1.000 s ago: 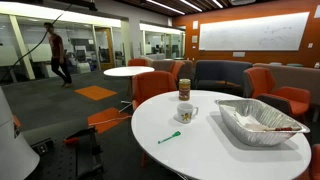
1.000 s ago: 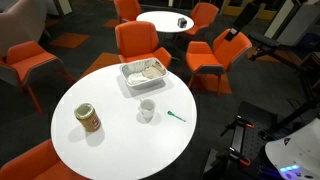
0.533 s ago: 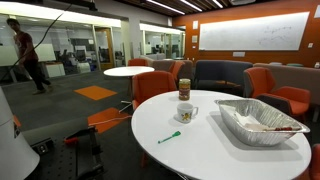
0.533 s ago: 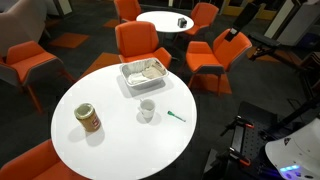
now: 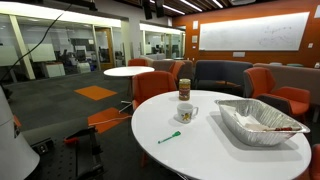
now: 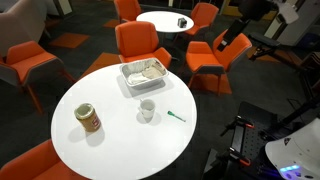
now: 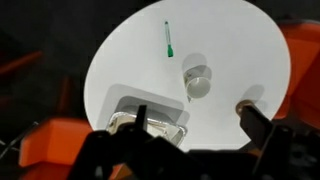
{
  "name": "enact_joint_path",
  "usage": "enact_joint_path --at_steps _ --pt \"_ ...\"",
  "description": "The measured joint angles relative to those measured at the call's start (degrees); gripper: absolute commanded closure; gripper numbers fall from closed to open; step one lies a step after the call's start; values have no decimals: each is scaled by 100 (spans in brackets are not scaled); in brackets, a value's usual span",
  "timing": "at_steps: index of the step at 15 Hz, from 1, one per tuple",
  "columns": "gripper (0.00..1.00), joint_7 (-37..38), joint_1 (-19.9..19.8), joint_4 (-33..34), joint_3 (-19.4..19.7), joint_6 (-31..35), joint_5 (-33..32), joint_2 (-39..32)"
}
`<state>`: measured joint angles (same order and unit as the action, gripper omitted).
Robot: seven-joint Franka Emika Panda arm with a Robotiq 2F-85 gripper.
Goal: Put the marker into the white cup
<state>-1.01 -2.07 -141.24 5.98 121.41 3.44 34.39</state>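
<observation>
The green marker [image 5: 168, 137] lies flat on the round white table [image 5: 225, 155], near its edge. It also shows in an exterior view [image 6: 176, 116] and in the wrist view [image 7: 168, 38]. The white cup [image 5: 187, 112] stands upright a short way from it, seen too in an exterior view [image 6: 147, 110] and in the wrist view [image 7: 198, 78]. My gripper [image 7: 197, 125] shows in the wrist view. It is open and empty, high above the table, looking down on it.
A tan-brown canister [image 5: 184, 89] [image 6: 89, 119] stands behind the cup. A large foil tray [image 5: 260, 121] [image 6: 145, 73] [image 7: 150, 112] sits on the table. Orange chairs [image 6: 138, 42] ring the table, and another round table [image 6: 166, 21] stands beyond.
A person in the background walked left and out of view. The marker, cup, canister and tray have not moved.
</observation>
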Motion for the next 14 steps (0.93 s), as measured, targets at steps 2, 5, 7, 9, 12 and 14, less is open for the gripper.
enact_joint_path --at_steps 2,5,7,9,12,14 --pt "0 -239 3 -399 36 542 34 -311" --pt "0 -654 104 -836 83 1398 99 -999" --pt "0 -754 196 -950 76 1834 134 -1584" --pt "0 -761 289 -954 16 2284 136 -2218" --pt "0 -750 343 -791 -176 2784 136 -3204" --pt "0 -749 344 -519 -301 2950 138 -3871"
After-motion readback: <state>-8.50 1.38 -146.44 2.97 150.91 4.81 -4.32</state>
